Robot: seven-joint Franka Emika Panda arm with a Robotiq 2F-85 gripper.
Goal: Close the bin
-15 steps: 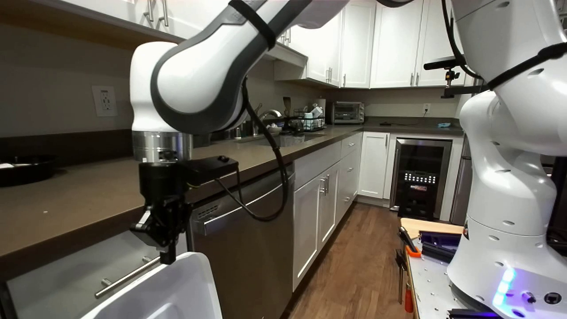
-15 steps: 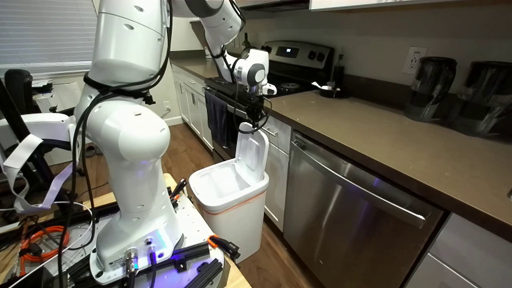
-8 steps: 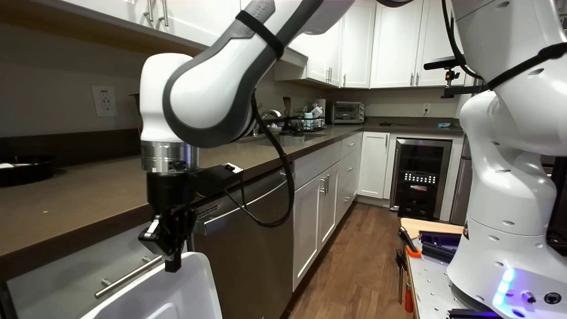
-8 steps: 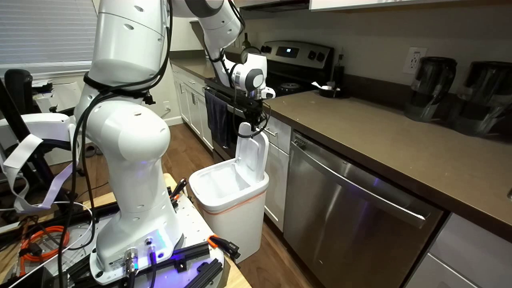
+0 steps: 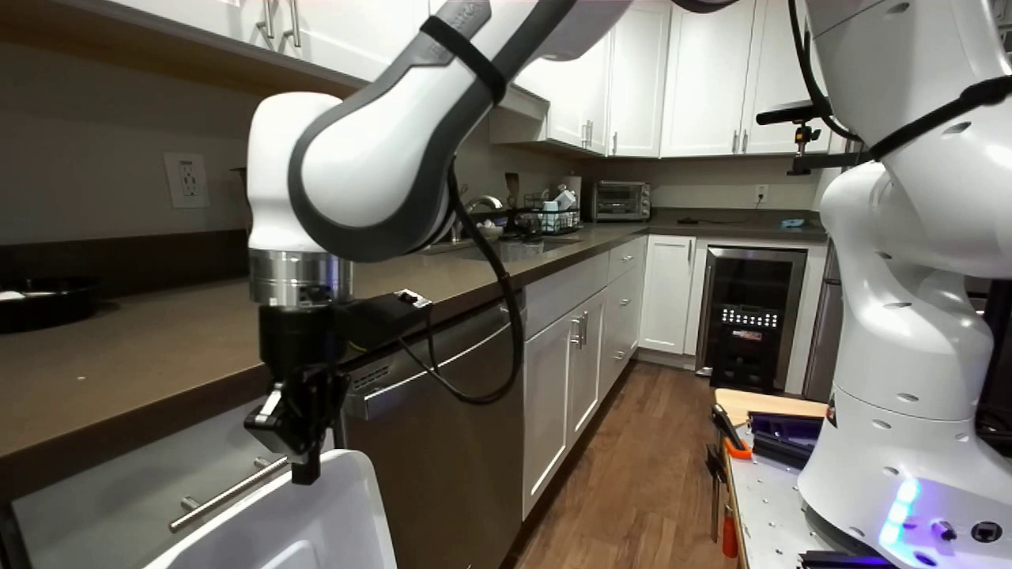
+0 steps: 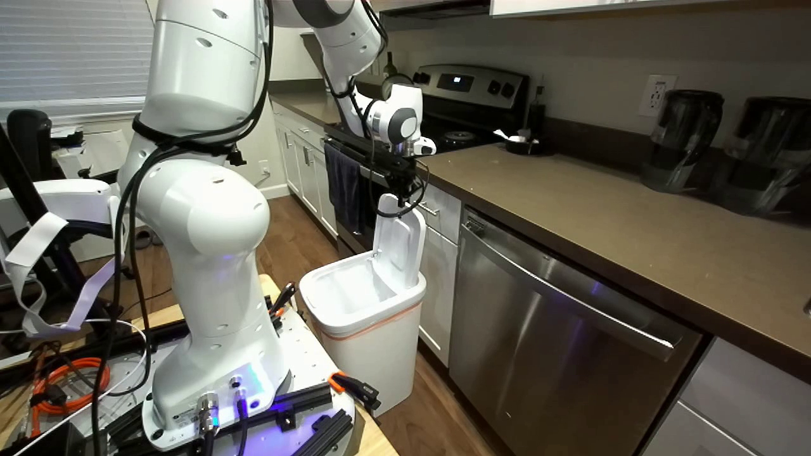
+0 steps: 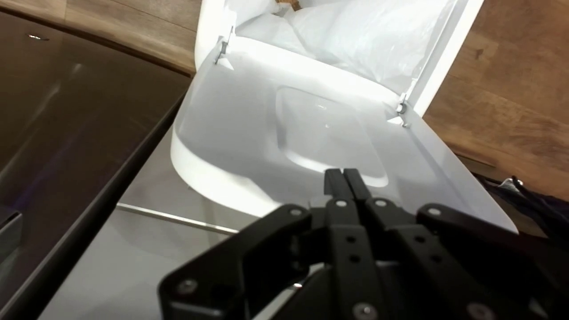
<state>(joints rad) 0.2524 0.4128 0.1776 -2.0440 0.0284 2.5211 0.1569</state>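
Closing bin (image 6: pixel 374 354): pending | lid (image 7: pixel 329 129) stands raised | gripper (image 7: pixel 342 172) jaws together near lid's edge, contact unclear | remaining: swinging lid down

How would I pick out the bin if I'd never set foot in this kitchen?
In an exterior view, find the brown counter with the steel dishwasher beneath it. Just left of the dishwasher there, on the brown floor, stands the white bin. Unlike the white cabinet behind it, it has rounded corners, an open top and a raised lid.
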